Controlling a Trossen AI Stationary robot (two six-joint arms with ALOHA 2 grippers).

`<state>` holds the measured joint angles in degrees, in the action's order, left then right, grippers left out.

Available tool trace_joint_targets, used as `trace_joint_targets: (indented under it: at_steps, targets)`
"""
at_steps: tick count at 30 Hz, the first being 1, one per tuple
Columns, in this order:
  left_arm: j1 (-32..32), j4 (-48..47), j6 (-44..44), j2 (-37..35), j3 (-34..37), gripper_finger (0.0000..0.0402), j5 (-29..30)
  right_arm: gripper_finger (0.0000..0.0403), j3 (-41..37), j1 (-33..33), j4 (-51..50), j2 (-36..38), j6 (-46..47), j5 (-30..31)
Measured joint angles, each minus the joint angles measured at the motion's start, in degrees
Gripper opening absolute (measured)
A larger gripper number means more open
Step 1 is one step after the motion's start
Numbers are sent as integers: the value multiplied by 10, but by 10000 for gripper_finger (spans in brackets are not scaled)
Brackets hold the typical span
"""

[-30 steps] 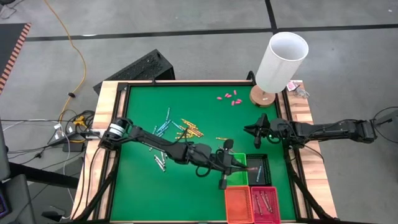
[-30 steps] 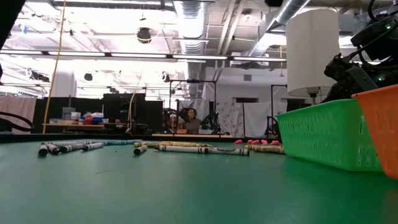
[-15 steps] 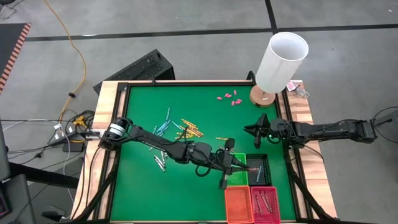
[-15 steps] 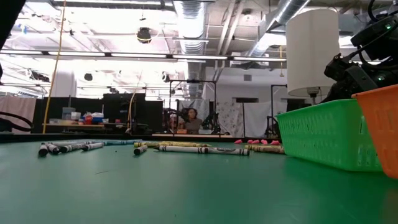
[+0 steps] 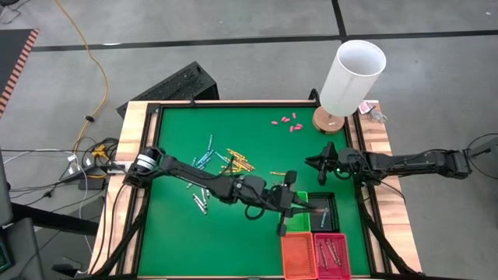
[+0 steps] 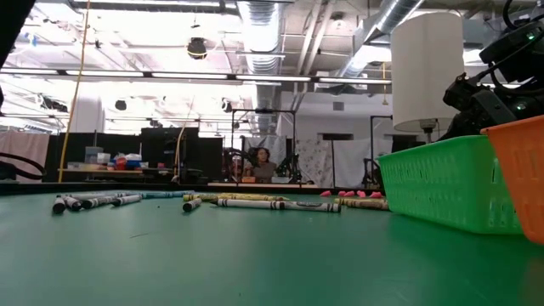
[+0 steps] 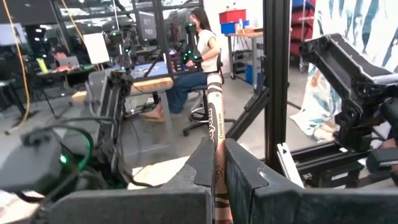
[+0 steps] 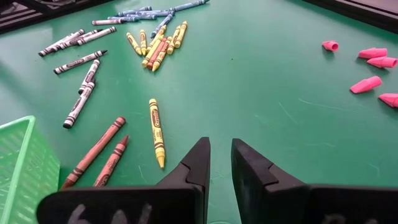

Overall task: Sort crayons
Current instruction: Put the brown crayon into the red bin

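Crayons (image 5: 210, 161) lie scattered on the green table at centre left, with a few more (image 5: 200, 202) nearer the front. The right wrist view shows them as yellow ones (image 8: 155, 132), brownish-red ones (image 8: 93, 152), grey-white ones (image 8: 78, 62) and blue ones (image 8: 149, 12). My left gripper (image 5: 302, 207) hangs over the green basket (image 5: 299, 218) and the black basket (image 5: 327, 210), shut on a brownish crayon (image 7: 216, 106). My right gripper (image 8: 221, 146) waits at the table's right side (image 5: 317, 165), open by a narrow gap with nothing in it. My left gripper pinches the brownish crayon's rear part (image 7: 217, 134) between its two fingers. The crayon runs along the fingers and sticks out well past their tips. The fingers are about level and point toward the table's right side. The crayon is lifted clear above the baskets.
An orange basket (image 5: 296, 255) and a pink-red basket (image 5: 331, 255) holding some crayons stand at the front right. A tall white cylinder (image 5: 352, 76) on a wooden base stands at the back right. Small pink pieces (image 5: 286, 121) lie at the back. The front left of the table holds nothing.
My left gripper has risen a little over the baskets, still shut on the crayon. The right arm has kept still.
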<state>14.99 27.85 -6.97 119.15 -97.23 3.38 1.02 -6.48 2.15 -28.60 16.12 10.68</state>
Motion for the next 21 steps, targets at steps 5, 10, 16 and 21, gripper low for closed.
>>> trace_joint_targets:
  at_steps: [5,10,16,21]
  targets:
    - [0,-16,-29,0,-27,0,-7,68,0,0,0,0,0,0]
    - [-1,-22,-29,0,-28,0,-11,68,0,0,0,0,3,2]
    - [-1,-10,-24,59,-64,0,-25,68,1,-1,-2,0,3,5]
    - [-3,-33,-24,103,-120,0,-31,68,1,0,-3,0,5,4]
